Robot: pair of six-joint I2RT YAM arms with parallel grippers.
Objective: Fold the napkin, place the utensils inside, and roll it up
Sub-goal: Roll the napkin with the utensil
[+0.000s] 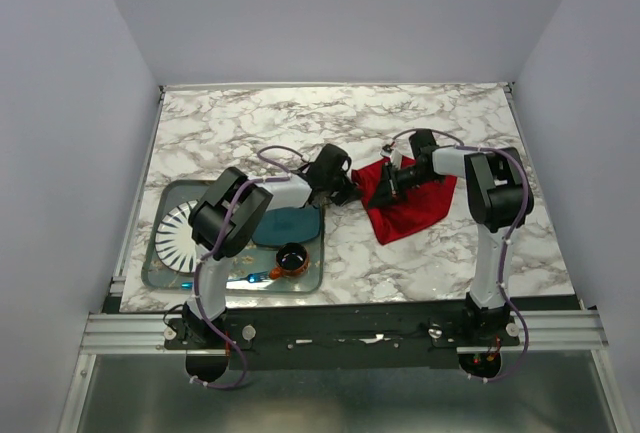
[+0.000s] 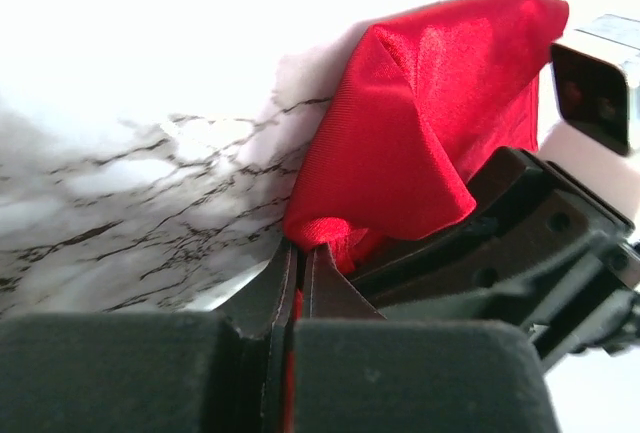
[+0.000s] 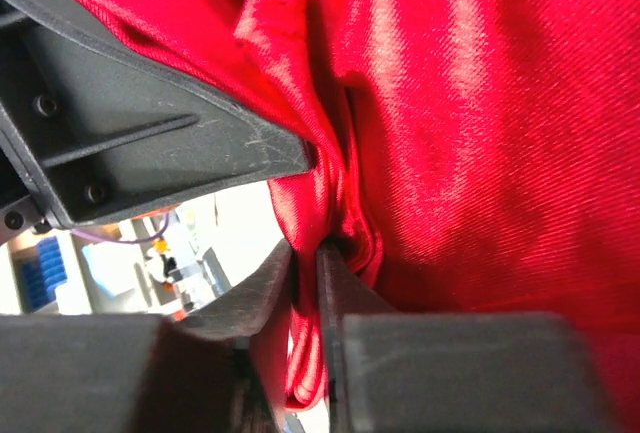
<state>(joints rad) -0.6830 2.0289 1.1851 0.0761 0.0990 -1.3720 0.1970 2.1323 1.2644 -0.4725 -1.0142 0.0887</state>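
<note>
One red napkin (image 1: 405,203) lies mostly flat on the marble surface (image 1: 250,133). Two sets of fingers grip it: the left fingers (image 2: 268,298) pinched tight on a fold, the right fingers (image 3: 262,288) nearly closed on cloth.

Here's the napkin (image 1: 405,211), bright red with a satin sheen, spread on the marble tabletop (image 1: 250,133) right of centre, mostly flat. One corner points toward the near edge, and the upper left part is gathered into folds. A puckered edge is pinched in the left gripper (image 2: 300,265) jaws, the cloth tenting up above them. Another crease sits clamped between the right gripper (image 3: 308,255) jaws.
</note>
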